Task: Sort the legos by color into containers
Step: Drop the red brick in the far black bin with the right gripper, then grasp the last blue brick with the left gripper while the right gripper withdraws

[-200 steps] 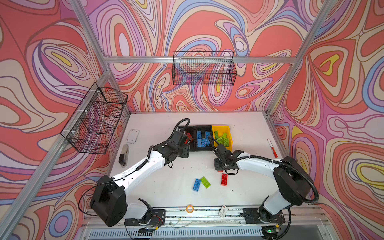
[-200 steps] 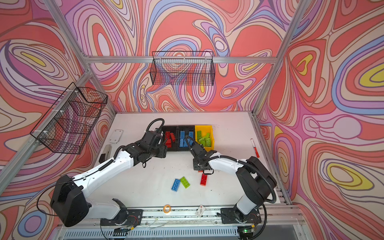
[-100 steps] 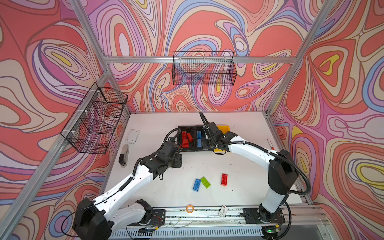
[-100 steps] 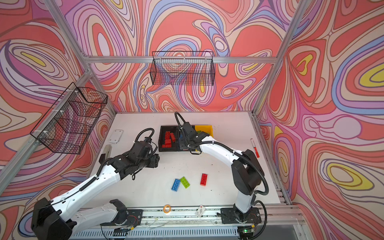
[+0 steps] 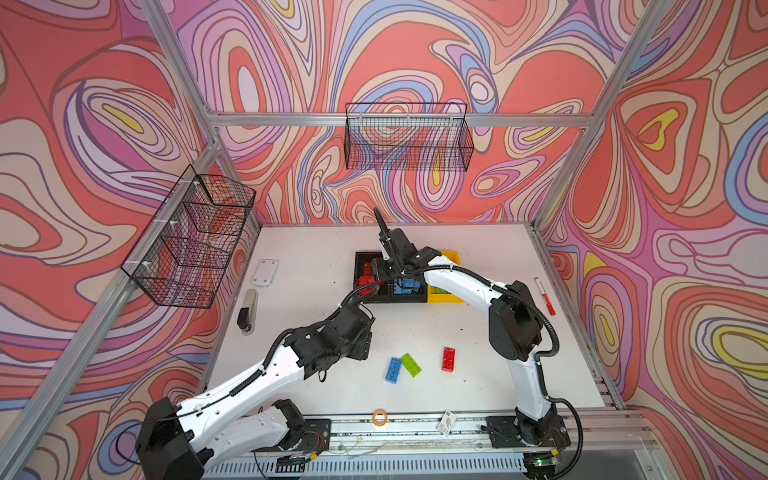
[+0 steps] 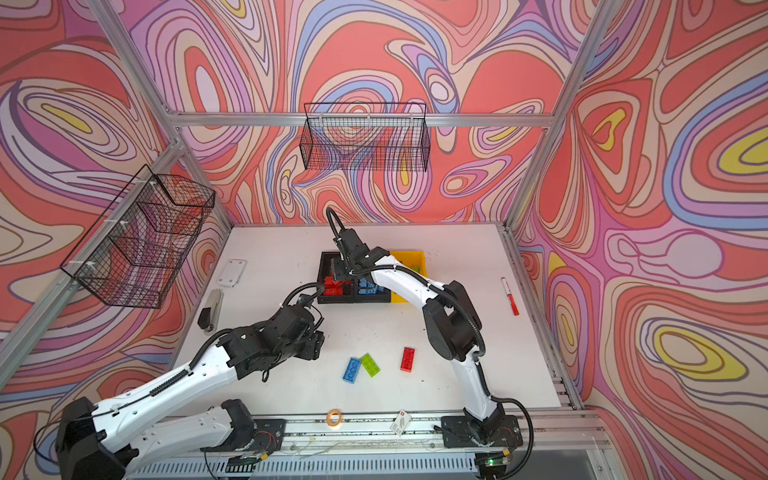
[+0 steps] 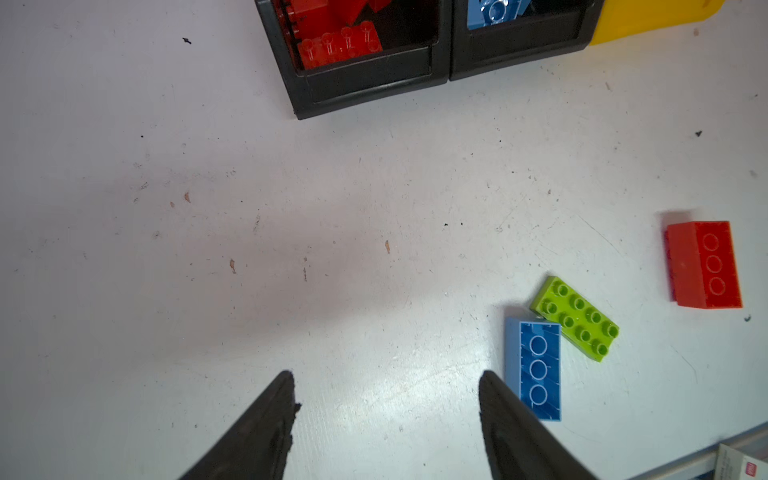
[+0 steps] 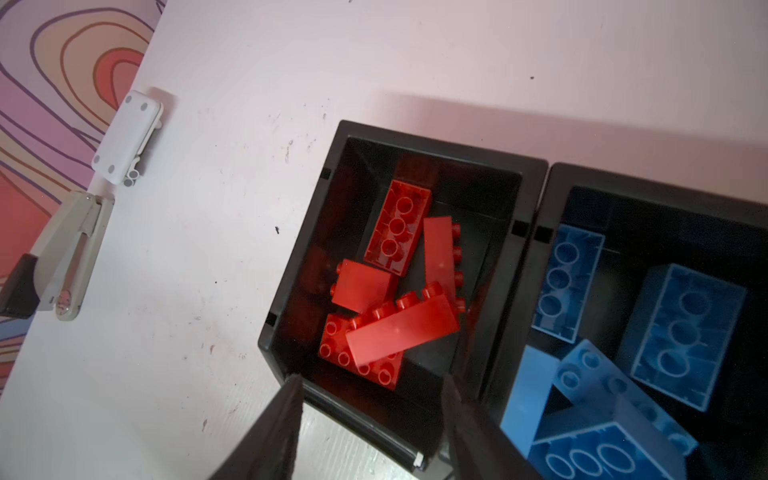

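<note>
The 3 containers stood side by side at the far part of the white table (image 7: pixel 208 187), so that each colour had its own place: the black bin with red bricks (image 8: pixel 436 143), the black bin with blue bricks (image 7: pixel 515 50) and the yellow bin (image 7: pixel 648 18). The right gripper (image 8: pixel 372 380) hung directly above the first of them, its jaws apart and nothing between them. Below it a red brick (image 8: pixel 403 328) lay tilted across the others, a little blurred. Judging from this, the right side was at the release step for a red piece. To be there, the right arm reached across the middle, passing over the other 2 bins, with the wrist bent down.

3 legos lay loose nearer the front edge: a blue brick (image 7: pixel 534 370) close against a green brick (image 7: pixel 575 318), and a loose red brick (image 7: pixel 706 266) apart from them. The left gripper (image 7: pixel 385 376) was well above the bare table, jaws apart and empty, still short of the blue brick. The left arm was extended forward, probably to take this blue brick next.
</note>
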Motion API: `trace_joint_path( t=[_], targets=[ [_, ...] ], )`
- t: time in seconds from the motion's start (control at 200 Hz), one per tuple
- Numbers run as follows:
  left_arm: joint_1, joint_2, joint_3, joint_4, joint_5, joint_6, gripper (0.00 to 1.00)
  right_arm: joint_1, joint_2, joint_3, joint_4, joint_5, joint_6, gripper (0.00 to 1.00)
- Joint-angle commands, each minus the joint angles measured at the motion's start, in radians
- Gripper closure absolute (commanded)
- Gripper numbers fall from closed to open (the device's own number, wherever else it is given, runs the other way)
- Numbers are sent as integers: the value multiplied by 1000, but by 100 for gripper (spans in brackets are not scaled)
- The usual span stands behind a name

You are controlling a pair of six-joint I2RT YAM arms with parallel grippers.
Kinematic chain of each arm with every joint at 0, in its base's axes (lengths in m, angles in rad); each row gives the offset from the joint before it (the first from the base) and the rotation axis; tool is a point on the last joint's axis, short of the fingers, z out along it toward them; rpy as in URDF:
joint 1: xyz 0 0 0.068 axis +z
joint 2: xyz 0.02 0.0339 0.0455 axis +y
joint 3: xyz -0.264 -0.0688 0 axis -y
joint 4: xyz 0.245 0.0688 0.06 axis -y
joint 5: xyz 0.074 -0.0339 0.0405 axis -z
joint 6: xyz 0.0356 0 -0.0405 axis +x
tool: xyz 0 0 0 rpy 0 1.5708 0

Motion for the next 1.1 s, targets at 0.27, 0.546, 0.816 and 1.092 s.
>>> trace_joint_path(
  t=[0.27,0.546,0.816,1.092],
  targets=[
    [-200,258,104,28,5,32,23,-65,-220,-226,21,106,1,40],
    [-280,369,115,94,80,-69,22,-173,-465,-455,20,157,7,40],
    [-314,449,72,133,89,-137,23,-216,-578,-555,3,184,12,40],
    [-315,508,66,142,83,-124,38,-222,-603,-598,7,191,19,41]
  ],
)
